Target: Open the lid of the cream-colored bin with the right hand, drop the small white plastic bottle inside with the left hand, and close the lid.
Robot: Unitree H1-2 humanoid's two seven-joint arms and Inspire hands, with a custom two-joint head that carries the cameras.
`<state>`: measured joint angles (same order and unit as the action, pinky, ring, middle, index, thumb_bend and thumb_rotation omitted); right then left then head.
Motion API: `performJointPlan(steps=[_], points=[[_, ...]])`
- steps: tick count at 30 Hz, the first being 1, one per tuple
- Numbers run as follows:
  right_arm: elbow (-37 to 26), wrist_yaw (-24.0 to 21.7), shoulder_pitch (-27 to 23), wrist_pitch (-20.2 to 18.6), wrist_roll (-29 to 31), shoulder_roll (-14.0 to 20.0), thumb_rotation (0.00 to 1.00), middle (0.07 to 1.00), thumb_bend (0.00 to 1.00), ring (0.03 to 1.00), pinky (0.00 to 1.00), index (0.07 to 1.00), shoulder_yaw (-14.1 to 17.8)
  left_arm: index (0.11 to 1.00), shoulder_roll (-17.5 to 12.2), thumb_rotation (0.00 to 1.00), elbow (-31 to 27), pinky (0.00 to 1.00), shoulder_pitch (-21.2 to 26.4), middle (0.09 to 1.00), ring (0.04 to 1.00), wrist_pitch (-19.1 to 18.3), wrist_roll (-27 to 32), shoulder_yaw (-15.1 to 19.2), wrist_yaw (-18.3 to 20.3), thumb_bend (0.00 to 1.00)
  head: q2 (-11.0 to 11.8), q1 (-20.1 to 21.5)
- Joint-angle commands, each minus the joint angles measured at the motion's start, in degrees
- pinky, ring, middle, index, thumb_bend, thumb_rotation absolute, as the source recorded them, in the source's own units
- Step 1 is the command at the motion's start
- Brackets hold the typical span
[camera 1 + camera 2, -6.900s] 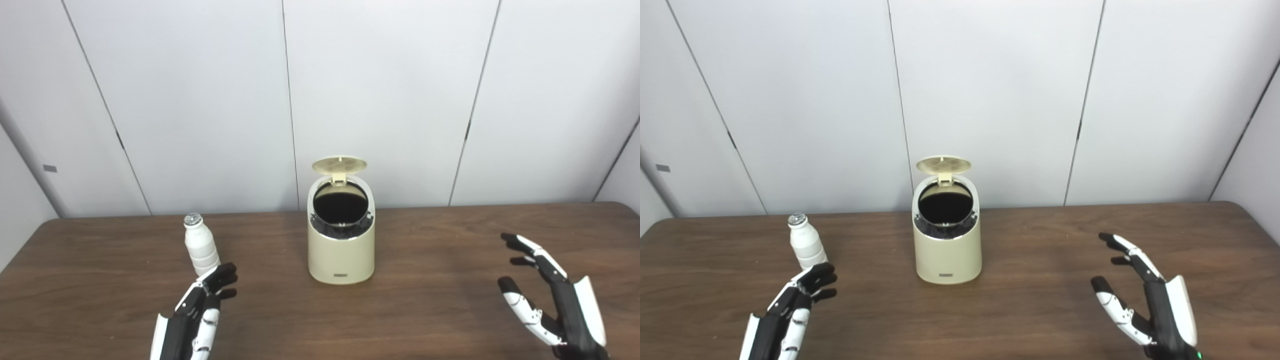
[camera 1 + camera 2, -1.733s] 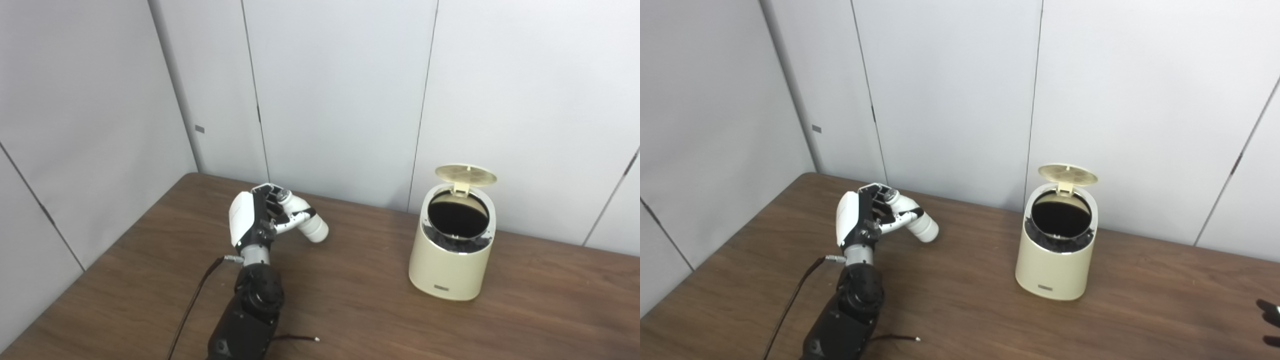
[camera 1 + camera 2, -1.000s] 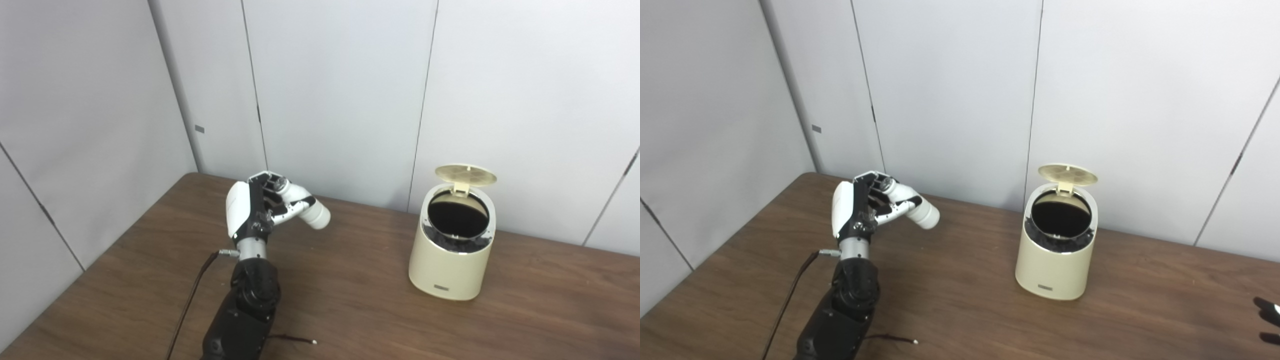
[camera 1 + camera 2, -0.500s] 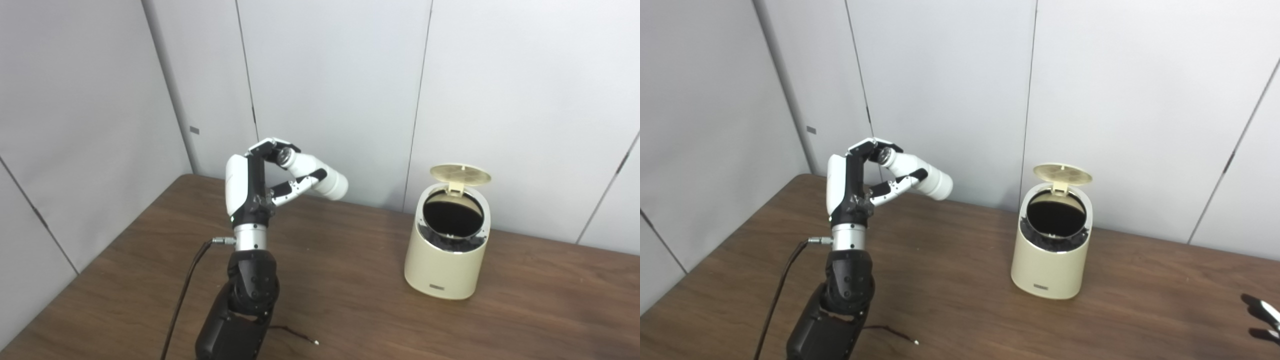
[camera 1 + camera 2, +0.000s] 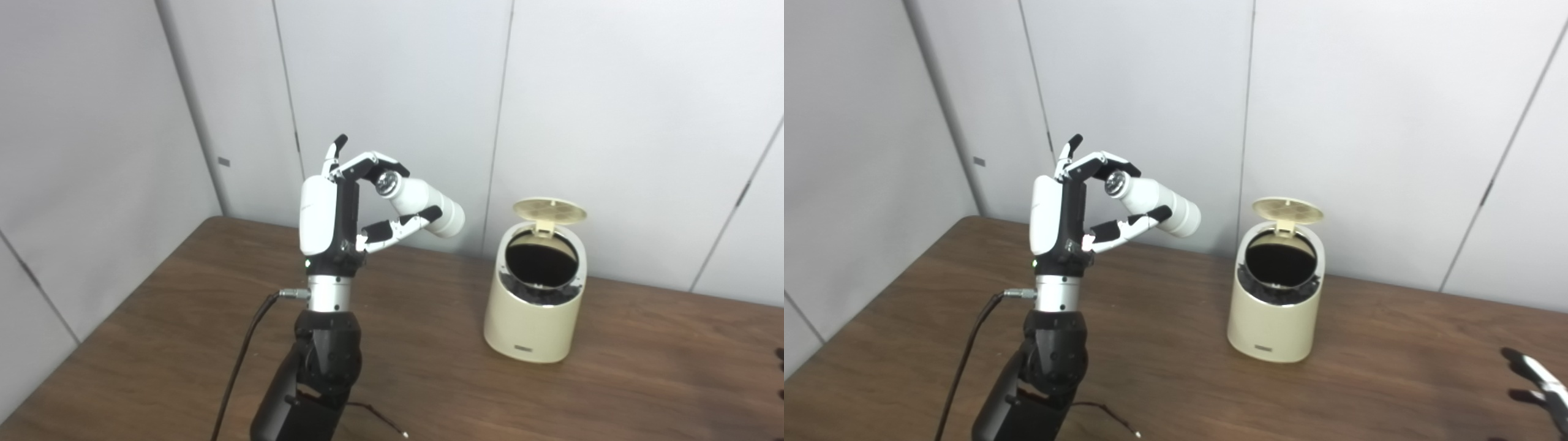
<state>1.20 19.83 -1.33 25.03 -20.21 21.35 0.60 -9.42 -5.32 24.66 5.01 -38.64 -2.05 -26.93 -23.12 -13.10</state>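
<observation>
While the lid (image 5: pixel 549 210) of the bin (image 5: pixel 534 306) was already raised, the bottle (image 5: pixel 422 203) was gripped, tilted, in the left hand (image 5: pixel 343 211) high above the counter (image 5: pixel 429 367), left of the bin, so dropping and closing remained undone.

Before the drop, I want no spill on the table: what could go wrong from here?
The left hand holds the small white plastic bottle tilted, pinched near its cap; it could slip out in transit. The bottle is to the left of the cream-colored bin, so an early release would likely land it on the table. The upright lid stands at the opening's back edge; a high approach might knock it shut.
</observation>
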Motion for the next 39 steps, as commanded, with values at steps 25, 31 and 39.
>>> performJointPlan(steps=[25, 31, 39], points=[[-5.29, -1.00, -1.61, -1.94, -12.53, -11.43, 0.00, 0.797, 0.08, 0.763, 0.60, 0.761, -0.14, 0.473, -3.37, 0.00, 13.46, 1.00, 4.64, 0.486, 0.596, 15.74, -1.64, 0.77, -6.95, 0.53, 6.28, 18.96], [-4.46, -0.51, -1.58, -1.31, -12.89, -11.79, 0.00, 0.800, 0.12, 0.763, 0.61, 0.757, -0.25, 0.491, -3.55, 0.00, 15.38, 1.00, 5.55, 0.473, 0.605, 17.81, -1.60, 0.48, -7.15, 0.52, 6.44, 19.84], [-3.28, 0.33, -1.73, -0.63, -13.30, -12.08, 0.02, 0.801, 0.14, 0.766, 0.61, 0.757, -0.27, 0.489, -3.10, 0.00, 17.59, 1.00, 6.60, 0.476, 0.603, 18.71, -2.23, 0.12, -8.23, 0.52, 6.64, 20.39]])
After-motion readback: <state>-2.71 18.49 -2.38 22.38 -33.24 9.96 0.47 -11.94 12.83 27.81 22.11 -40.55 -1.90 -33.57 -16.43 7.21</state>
